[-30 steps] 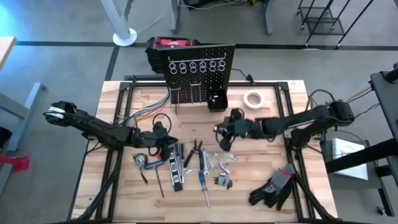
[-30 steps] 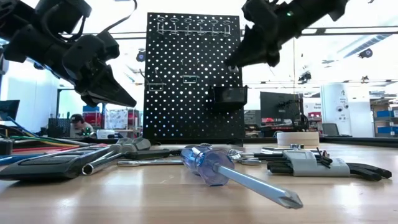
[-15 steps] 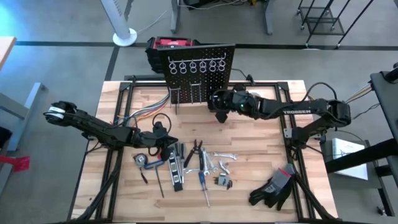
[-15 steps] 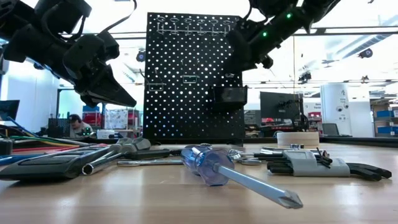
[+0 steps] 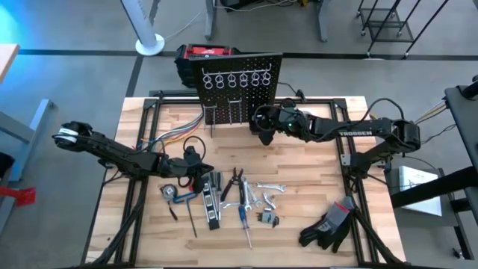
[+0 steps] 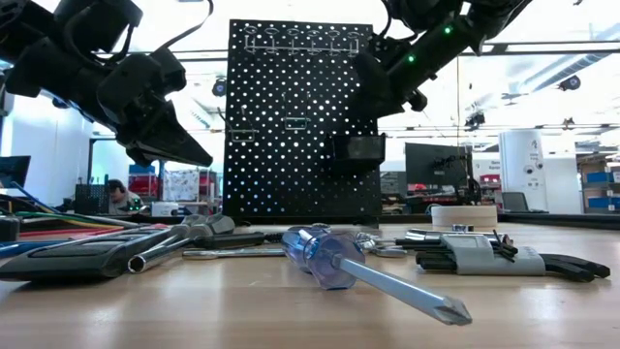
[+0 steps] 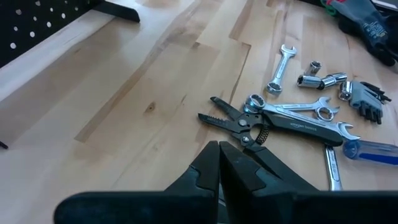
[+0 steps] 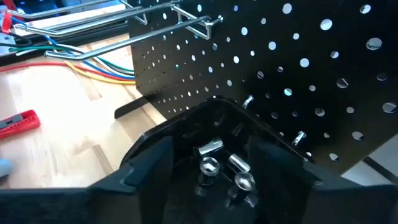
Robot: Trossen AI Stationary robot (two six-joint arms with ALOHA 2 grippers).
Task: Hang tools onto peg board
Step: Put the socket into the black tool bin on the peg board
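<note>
R gripper (image 5: pixel 261 124) hung over the small black bin (image 5: pixel 260 122) on the peg board (image 5: pixel 237 88), fingers parted around the bin's opening, nothing gripped. Seen through R wrist view: bin (image 8: pixel 211 146) right below, a few silver sockets (image 8: pixel 214 158) lying inside – fingers (image 8: pixel 149 163) either side of it. In low view, R gripper (image 6: pixel 373 92) sat just above the bin (image 6: pixel 356 149), in front of the board (image 6: pixel 300 121).

L gripper (image 5: pixel 200 169) stayed low over the table (image 5: pixel 314 161), clenched shut, empty – tip near the left edge of the tool pile. L wrist view: fingers (image 7: pixel 219 171) pressed together, pointing at black pliers (image 7: pixel 233 119) and a silver wrench (image 7: pixel 305 121) lying touching each other; smaller wrench (image 7: pixel 278 67) and loose sockets (image 7: pixel 320 79) a bit beyond; blue handle (image 7: pixel 372 151) at the edge.

Rest of tools still flat on the table, front-centre: pliers (image 5: pixel 236 181), wrenches (image 5: pixel 269 190), a long black-and-silver tool (image 5: pixel 210 203), blue-handled screwdriver (image 5: pixel 244 218). Low view: screwdriver (image 6: pixel 363 271) nearest the camera, hex key set (image 6: pixel 475 254) to its right.

Board upright at the table's back edge, row of silver ring hooks (image 5: pixel 231 79) along the top, none visibly holding a tool. White tape roll (image 5: pixel 303 119) beside the board, black gloves (image 5: pixel 328 224) at front right, red-and-black box (image 5: pixel 205 56) behind the board. Coloured wires (image 8: pixel 93 65) on the table left of the board.
</note>
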